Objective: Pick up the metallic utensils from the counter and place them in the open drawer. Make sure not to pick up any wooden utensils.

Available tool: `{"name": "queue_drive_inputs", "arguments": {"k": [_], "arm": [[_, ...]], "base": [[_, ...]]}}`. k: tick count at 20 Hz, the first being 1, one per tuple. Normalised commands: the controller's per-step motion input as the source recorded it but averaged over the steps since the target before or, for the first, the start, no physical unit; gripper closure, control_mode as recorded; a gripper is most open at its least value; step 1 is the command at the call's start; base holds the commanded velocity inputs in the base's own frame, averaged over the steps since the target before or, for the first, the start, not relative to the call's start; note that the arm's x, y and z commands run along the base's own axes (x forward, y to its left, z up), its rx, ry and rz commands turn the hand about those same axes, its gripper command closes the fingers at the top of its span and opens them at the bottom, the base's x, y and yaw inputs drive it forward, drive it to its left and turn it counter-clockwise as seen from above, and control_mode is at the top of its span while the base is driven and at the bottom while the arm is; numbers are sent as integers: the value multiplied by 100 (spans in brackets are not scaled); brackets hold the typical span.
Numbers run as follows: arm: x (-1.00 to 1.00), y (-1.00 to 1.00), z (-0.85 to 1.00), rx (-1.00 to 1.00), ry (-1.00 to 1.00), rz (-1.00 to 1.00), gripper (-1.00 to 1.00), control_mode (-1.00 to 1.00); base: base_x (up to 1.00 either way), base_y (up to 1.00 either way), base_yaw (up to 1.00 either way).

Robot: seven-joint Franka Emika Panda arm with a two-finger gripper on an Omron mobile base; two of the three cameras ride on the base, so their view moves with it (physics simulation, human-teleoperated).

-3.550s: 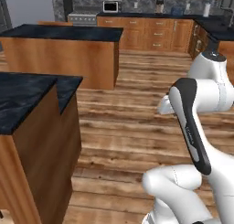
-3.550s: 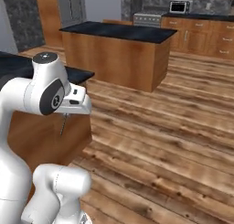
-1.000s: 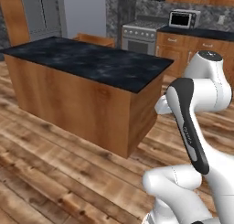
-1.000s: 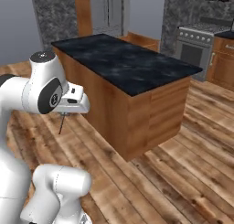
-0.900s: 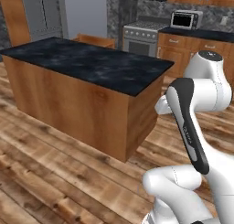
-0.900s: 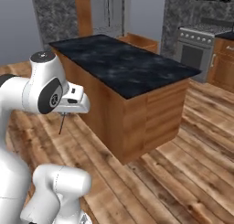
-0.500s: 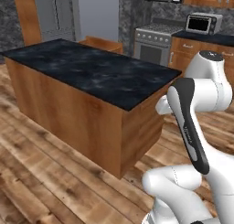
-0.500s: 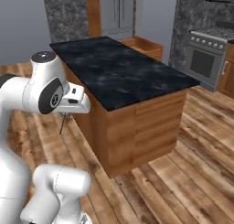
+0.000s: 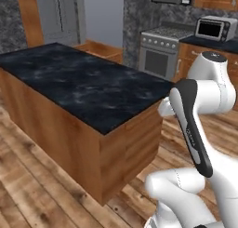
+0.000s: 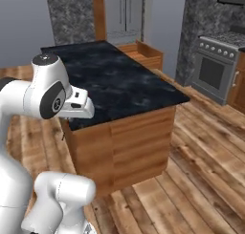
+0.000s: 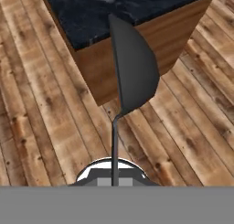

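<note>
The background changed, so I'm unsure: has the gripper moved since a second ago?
No. The gripper keeps its place above the shoulder; the base drove, so the counter shifted.

A floor of brown wooden planks (image 9: 28,176) lies around the island. At the back stands a steel oven with a dark glass door (image 9: 160,55), and beside it a silver microwave (image 9: 214,28) sits on a dark worktop. A tall grey double-door refrigerator (image 10: 125,13) stands against a speckled grey stone wall (image 10: 72,13).
</note>
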Motion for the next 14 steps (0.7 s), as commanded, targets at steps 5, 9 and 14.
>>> {"name": "queue_drive_inputs", "arguments": {"k": [5,9,14], "arm": [[0,0,0,0,0,0,100,100],[0,0,0,0,0,0,100,100],[0,0,0,0,0,0,100,100]], "base": [[73,-100,18],[84,-100,23],[85,-100,25]]}}
